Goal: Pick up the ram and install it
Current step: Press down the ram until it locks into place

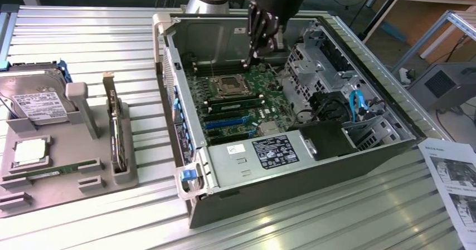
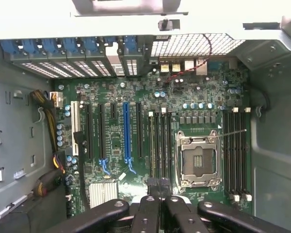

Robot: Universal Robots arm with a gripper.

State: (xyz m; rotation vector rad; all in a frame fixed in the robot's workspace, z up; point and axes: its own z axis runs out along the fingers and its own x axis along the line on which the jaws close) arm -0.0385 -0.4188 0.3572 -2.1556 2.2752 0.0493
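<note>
The ram (image 1: 56, 171), a thin green stick, lies flat in a slot of the grey tray (image 1: 44, 197) at the exterior view's left, in front of the silver processor chip (image 1: 28, 151). My gripper (image 1: 255, 55) hangs inside the open computer case (image 1: 297, 172), above the motherboard (image 1: 246, 102) near the far end of the processor socket (image 1: 227, 84). It is well away from the ram. In the wrist view the gripper (image 2: 160, 187) is shut, its black fingers (image 2: 148, 211) pressed together with nothing seen between them, over the memory slots (image 2: 160, 145) beside the socket (image 2: 199, 162).
The tray also holds a hard drive (image 1: 33, 102) and a dark expansion card (image 1: 115, 133) standing on edge. A green strip (image 1: 236, 100) shows along one memory slot. The power supply (image 1: 271, 150), drive cage (image 1: 327, 55) and case walls hem in the motherboard. A paper sheet (image 1: 453, 183) lies at the right.
</note>
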